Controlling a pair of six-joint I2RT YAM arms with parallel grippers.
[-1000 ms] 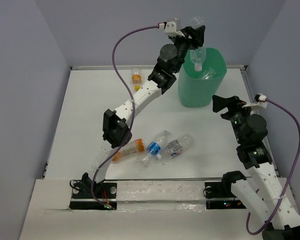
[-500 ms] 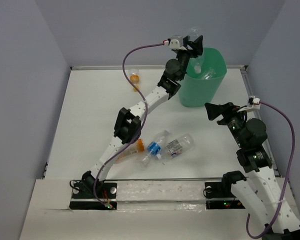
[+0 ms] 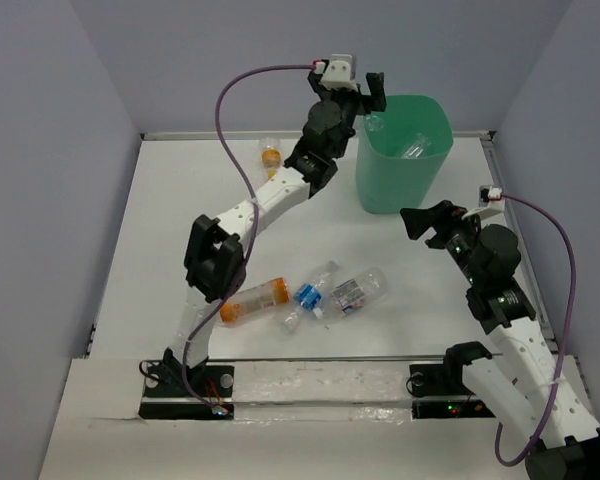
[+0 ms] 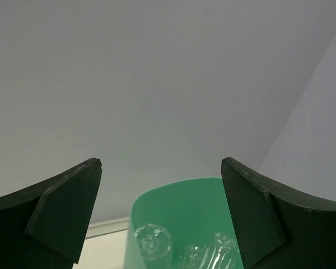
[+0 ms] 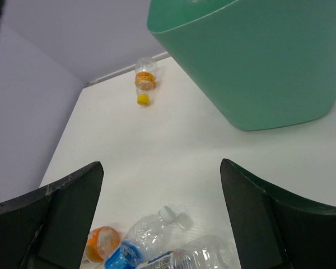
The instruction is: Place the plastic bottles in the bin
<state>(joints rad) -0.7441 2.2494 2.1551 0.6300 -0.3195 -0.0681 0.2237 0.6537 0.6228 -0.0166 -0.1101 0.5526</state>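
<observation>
Left claw (image 3: 372,92) hangs wide and empty above the bin (image 3: 390,185) rim, a good dropping spot. I've got my right claw (image 5: 161,165) wide too, aimed at bottles (image 5: 151,246) on the tabletop (image 3: 180,230).

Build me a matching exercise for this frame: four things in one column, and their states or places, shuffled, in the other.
Things:
1. left gripper
2. right gripper
3. bin
4. yellow-capped bottle

States:
A. lying alone, away from the other bottles
B. open, empty, higher than the bin's rim
C. holding clear bottles
D. open, empty, well above the table beside the bin

Pairs: 1-B, 2-D, 3-C, 4-A
</observation>
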